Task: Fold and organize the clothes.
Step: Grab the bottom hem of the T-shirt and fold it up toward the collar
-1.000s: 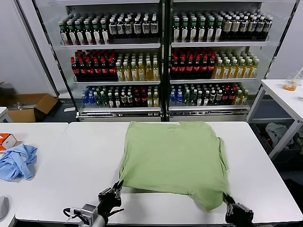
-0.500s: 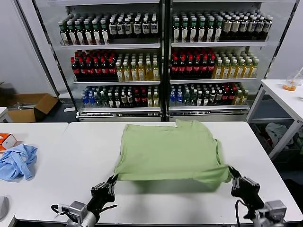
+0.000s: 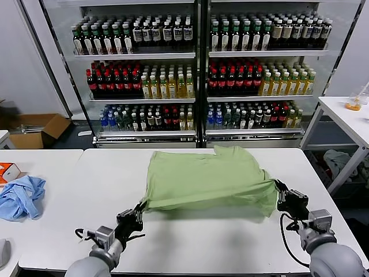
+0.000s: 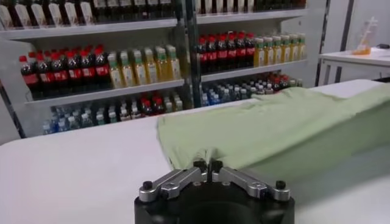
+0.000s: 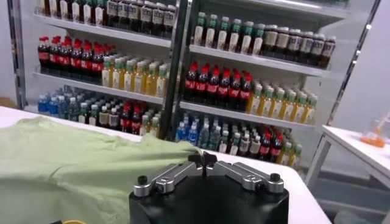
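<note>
The shirt (image 3: 210, 179) lies spread on the white table (image 3: 86, 190), its near edge lifted off the surface and stretched between the two grippers. The left gripper (image 3: 140, 209) has its fingers pressed together on the shirt's near left corner; in the left wrist view the fingertips (image 4: 208, 165) meet with green cloth running away from just beyond them. The right gripper (image 3: 278, 187) pinches the near right corner in the same way, and in the right wrist view its fingers (image 5: 206, 159) are closed tight with the fabric (image 5: 79, 170) spreading off to one side of them. Between the two pairs of fingers the hem hangs in a shallow curve above the tabletop, casting a shadow below. Beyond the fingers the rest of the shirt rests flat, a sleeve showing at its far edge. Well off to the left gripper's outer side a blue cloth (image 3: 22, 196) lies crumpled. Behind the table stand shelves of bottles (image 3: 196, 69).
</note>
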### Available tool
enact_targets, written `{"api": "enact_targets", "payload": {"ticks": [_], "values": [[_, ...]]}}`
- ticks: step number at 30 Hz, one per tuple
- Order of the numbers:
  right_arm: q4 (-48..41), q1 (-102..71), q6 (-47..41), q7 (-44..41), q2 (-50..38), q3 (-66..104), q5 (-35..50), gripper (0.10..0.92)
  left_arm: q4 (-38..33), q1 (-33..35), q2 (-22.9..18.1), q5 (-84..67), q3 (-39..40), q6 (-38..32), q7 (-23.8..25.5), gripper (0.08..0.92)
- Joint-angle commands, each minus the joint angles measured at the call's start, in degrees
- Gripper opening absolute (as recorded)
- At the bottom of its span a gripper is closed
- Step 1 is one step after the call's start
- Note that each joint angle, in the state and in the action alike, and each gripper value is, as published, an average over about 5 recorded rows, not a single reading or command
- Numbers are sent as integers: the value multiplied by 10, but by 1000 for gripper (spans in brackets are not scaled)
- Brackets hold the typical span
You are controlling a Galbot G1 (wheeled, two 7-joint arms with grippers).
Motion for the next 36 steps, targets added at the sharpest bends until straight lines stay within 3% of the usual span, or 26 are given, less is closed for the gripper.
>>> {"api": "enact_targets", "payload": {"ticks": [1,19,25,36], "values": [[-45,68,-3,-4,-10,-38,-8,105,96,-135,7,-15,54,-5,-2,111],[-100,110,-10,-25,14,-106,-96,110,226,-220,-14,4,104,-20,-12,113],[-108,113,-26,-30,24,-122,-119,240,218,-212,-24,5,105,-18,-16,144],[-36,16,-19,-26,27,-45,-107,560,155,-116,-32,3,47,-19,-28,449]]}}
